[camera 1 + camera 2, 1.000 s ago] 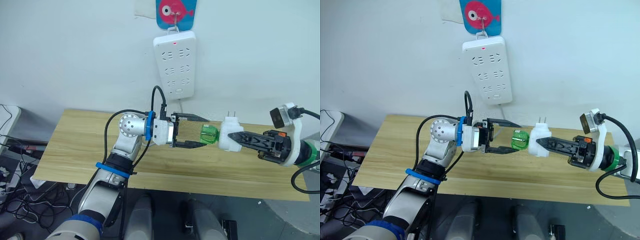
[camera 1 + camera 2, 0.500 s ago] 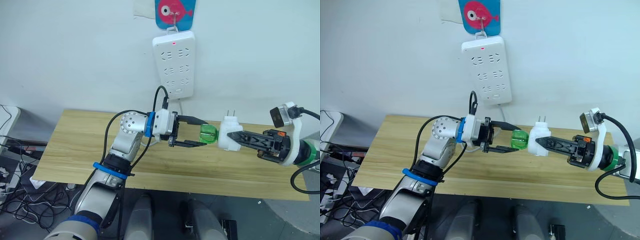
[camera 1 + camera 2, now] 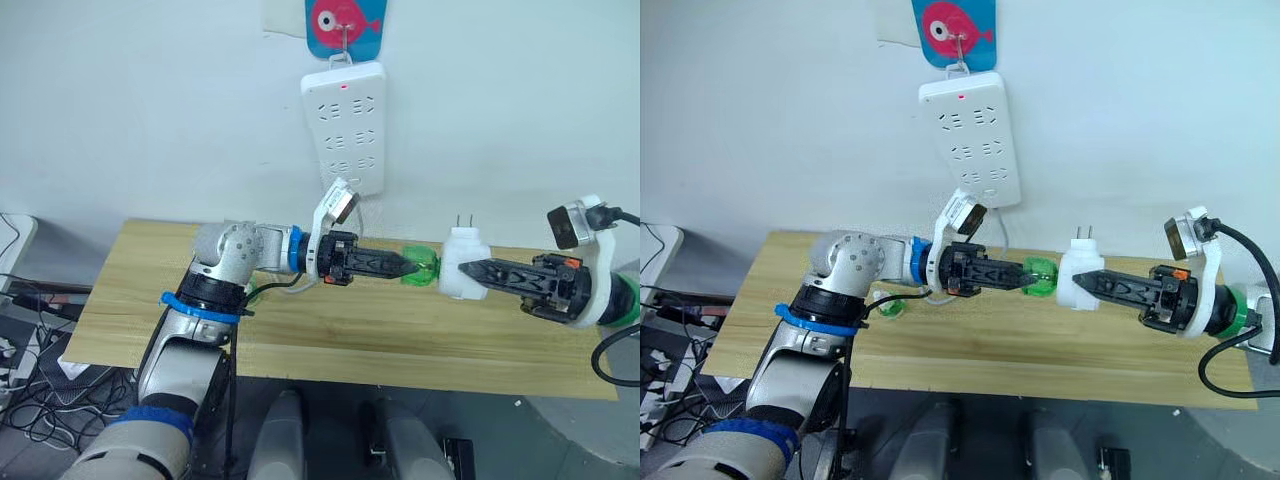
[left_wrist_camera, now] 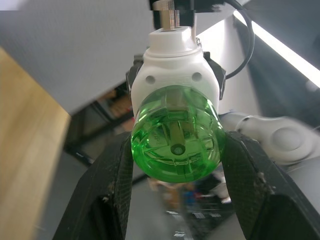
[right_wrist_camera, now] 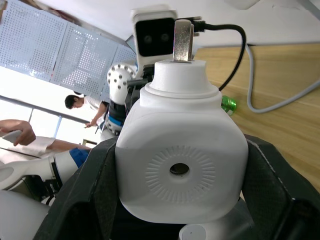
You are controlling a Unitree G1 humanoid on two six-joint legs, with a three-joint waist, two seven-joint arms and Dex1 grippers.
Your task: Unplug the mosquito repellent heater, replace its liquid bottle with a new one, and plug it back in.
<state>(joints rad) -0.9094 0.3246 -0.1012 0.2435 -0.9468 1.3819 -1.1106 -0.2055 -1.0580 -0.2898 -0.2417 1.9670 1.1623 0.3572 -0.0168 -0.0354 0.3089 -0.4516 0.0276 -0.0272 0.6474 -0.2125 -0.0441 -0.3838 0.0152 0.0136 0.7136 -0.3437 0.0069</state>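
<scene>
Mosquito repellent heater (image 3: 461, 274) hangs in the air above the wooden worktop (image 3: 150, 290), well below the white power strip (image 3: 345, 125) on the far wall, its prongs pointing up. The right end effector (image 3: 478, 270) is clenched on its white body from the right. The left end effector (image 3: 408, 266) grasps the green liquid bottle (image 3: 422, 267) joined to the heater's left side. A smaller green bottle (image 3: 888, 305) lies on the worktop at left.
</scene>
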